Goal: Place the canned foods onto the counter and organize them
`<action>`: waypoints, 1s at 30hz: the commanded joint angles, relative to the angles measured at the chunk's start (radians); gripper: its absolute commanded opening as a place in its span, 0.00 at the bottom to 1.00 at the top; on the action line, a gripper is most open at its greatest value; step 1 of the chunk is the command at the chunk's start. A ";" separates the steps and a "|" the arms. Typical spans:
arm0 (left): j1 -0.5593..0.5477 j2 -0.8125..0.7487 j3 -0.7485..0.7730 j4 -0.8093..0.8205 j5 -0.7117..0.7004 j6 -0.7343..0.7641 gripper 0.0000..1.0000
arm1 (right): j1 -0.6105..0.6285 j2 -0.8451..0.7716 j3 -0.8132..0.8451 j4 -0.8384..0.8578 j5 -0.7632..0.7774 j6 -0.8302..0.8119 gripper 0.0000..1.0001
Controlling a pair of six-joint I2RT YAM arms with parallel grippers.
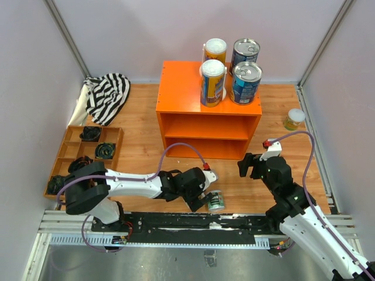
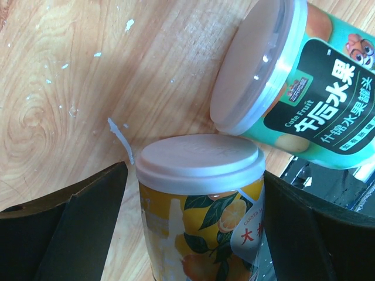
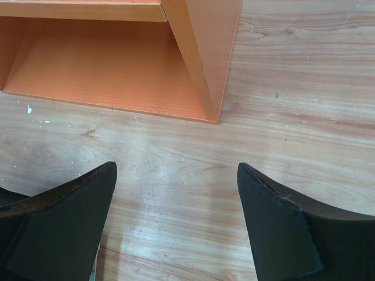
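Left claw (image 2: 193, 172): wide open, straddling the yellow-labelled can (image 2: 199, 199). A gap shows on the left side, so nothing is gripped yet.
Yellow-labelled can: appears to lie on its side on the wooden worktop (image 2: 70, 88), low in the wrist view. It sits at lower centre of the top view, well short of the orange worktop (image 1: 176, 88).
Neighbour: the green-labelled can (image 2: 310, 88) lies on its side just beside it, upper right of the wrist view, with the two lids nearly touching.
Grip: centre the can between the pads first, then close squarely on the body below the lid. An off-centre squeeze would likely shove it into the neighbour.
Lift: go straight up before you swing, or the green one may roll.
Placement: four cans (image 1: 246, 82) already crowd the right half of the orange top. The left half is bare, so you would do best to aim there.
Right claw (image 3: 177, 167): open and empty, over bare wood by the orange unit's lower right corner. Keep it out of the carry path.
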 commanded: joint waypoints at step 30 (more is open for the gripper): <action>-0.006 -0.079 0.032 0.052 0.016 0.023 0.60 | 0.019 0.000 0.005 0.017 0.009 0.006 0.85</action>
